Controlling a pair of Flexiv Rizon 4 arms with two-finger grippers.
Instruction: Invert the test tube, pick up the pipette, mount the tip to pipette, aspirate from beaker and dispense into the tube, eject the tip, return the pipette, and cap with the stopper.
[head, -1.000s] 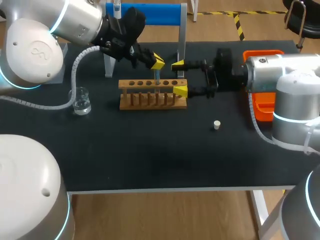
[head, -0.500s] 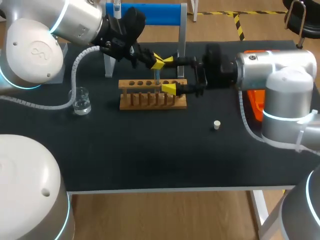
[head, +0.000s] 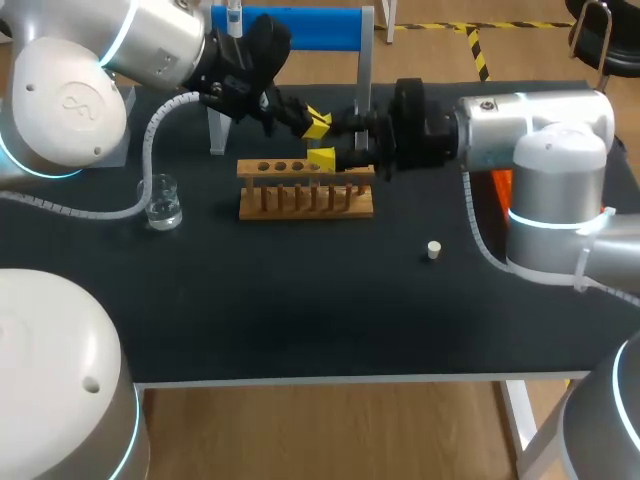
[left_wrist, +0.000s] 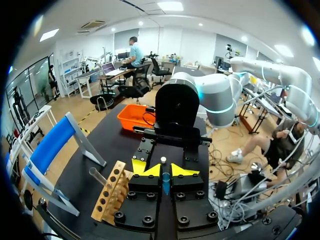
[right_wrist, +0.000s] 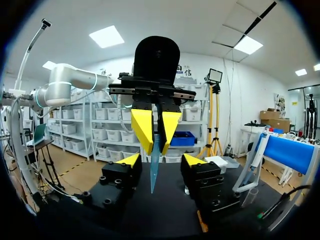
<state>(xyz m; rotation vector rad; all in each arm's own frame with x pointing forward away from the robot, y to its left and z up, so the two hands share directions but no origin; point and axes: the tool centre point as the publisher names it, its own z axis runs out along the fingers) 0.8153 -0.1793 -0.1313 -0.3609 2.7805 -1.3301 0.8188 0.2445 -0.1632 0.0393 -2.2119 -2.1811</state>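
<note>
Right arm travels left across the far side of the tabletop (head: 300, 300) over the last second. Its end effector (right_wrist: 161, 161) now sits face to face with the left end effector (left_wrist: 165, 172), above the wooden test tube rack (head: 305, 190).

Left end effector: closed on the test tube (right_wrist: 153, 165), holding it upright over the rack.

Right end effector: fingers spread wide, one on each side of the tube's lower part. Neither pad appears to touch the glass.

Reading: this looks like the setup for a handover, so the tube can be re-gripped and turned over. The invert step is not yet done. The next move probably calls for the right fingers to close on the tube before the left lets go.

Beaker (head: 162, 203) stands at the left of the rack. Stopper (head: 433, 249) lies nearer on the right, untouched.
</note>
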